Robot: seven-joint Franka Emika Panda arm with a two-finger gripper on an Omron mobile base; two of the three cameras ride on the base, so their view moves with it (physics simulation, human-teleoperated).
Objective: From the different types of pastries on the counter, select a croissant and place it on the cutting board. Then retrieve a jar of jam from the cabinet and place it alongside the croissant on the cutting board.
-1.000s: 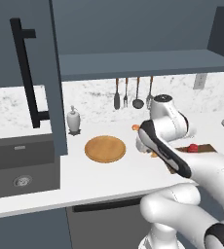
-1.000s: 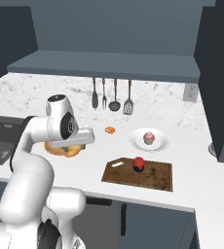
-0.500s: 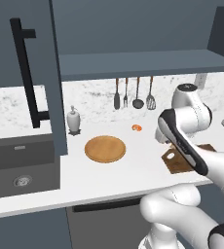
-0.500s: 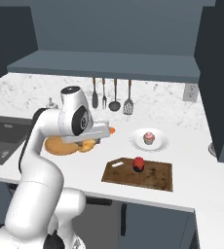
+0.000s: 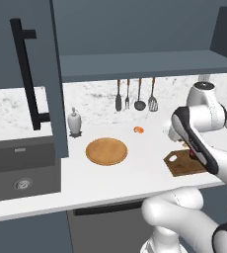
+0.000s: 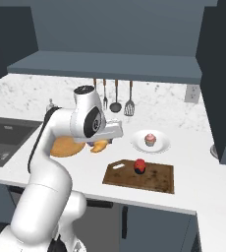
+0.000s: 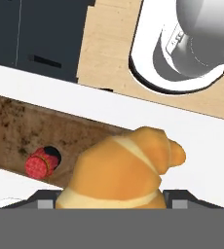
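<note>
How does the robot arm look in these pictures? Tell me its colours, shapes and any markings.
The arm is glossy white, built of rounded tubular segments with dark grey bands at the joints. Its wrist ends in a round cap with a dark ring. The gripper is white and boxy. No cables or markings are visible.

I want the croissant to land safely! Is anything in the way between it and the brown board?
Nothing visible blocks the way. The croissant sits in the gripper, above white counter beside the cutting board. The jar of jam already stands on the board, leaving bare wood around it.
</note>
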